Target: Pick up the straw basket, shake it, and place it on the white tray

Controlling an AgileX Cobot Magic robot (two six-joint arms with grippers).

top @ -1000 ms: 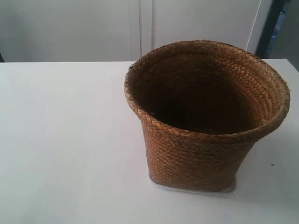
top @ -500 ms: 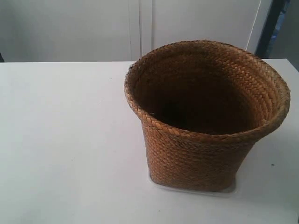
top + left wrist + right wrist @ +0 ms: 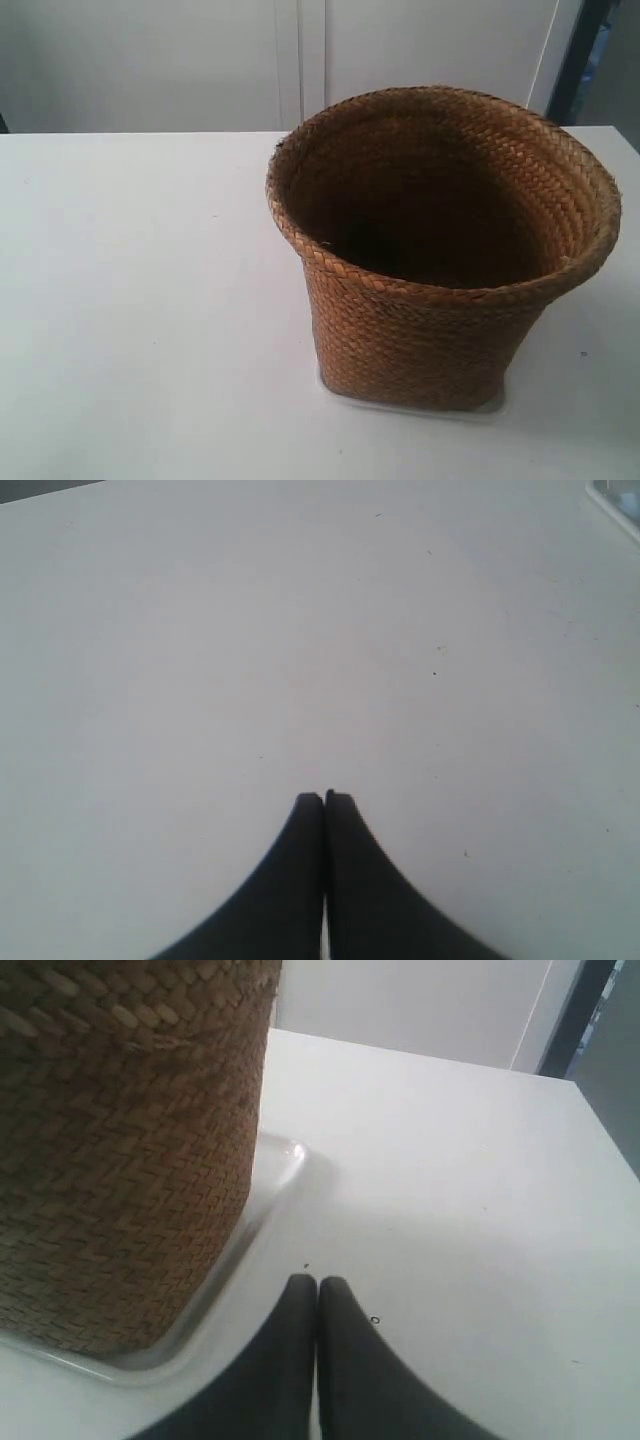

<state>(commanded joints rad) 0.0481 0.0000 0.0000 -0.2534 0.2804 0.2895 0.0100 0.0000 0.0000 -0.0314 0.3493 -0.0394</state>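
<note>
The straw basket (image 3: 430, 330) stands upright on the white tray (image 3: 492, 406), whose rim peeks out under its base at the exterior view's right. No arm shows in the exterior view. In the right wrist view the basket's woven wall (image 3: 120, 1150) fills one side and the tray's glossy rim (image 3: 275, 1175) curves out below it. My right gripper (image 3: 317, 1282) is shut and empty, a short way off the tray's edge. My left gripper (image 3: 324, 797) is shut over bare table, holding nothing; a tray corner (image 3: 615, 495) shows at the frame's edge.
The white table (image 3: 140, 300) carries the tray and basket. A white wall with a panel seam (image 3: 300, 60) rises behind it, and a dark gap (image 3: 580, 50) shows at the far right.
</note>
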